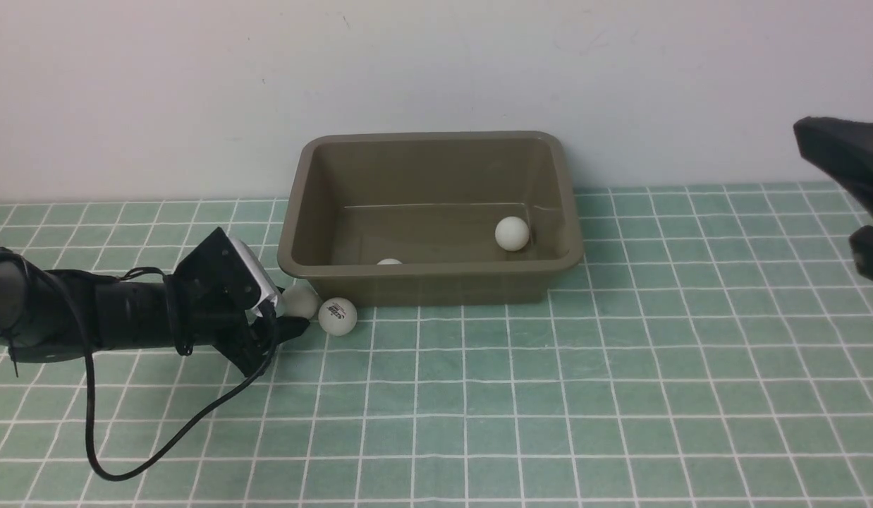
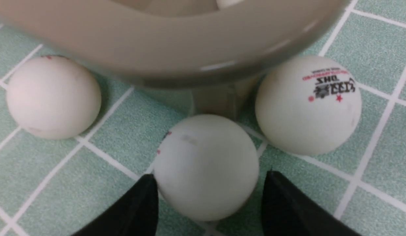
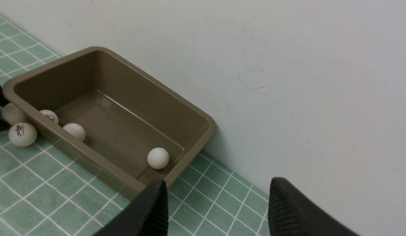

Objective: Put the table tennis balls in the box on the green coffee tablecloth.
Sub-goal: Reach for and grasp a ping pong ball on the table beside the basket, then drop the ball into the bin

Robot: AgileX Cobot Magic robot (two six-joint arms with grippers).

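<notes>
The olive-brown box [image 1: 429, 271] stands on the green checked tablecloth [image 1: 620, 367] against the wall. Inside it lie one ball [image 1: 512, 233] at the right and another ball [image 1: 389, 262] behind the front wall; the right wrist view shows a third ball [image 3: 49, 116] near the left corner. Three balls rest on the cloth by the box's front left corner: a plain ball [image 2: 53, 96], a middle ball [image 2: 206, 167] and a logo ball [image 2: 308, 105]. My left gripper [image 1: 293, 312] is low on the cloth, open, its fingers either side of the middle ball. My right gripper [image 3: 217, 183] hangs open and empty at the far right.
A pale wall [image 1: 436, 70] rises right behind the box. The left arm's black cable [image 1: 126, 466] loops over the cloth at front left. The logo ball [image 1: 337, 315] sits just right of the left fingertips, close to the box's front wall.
</notes>
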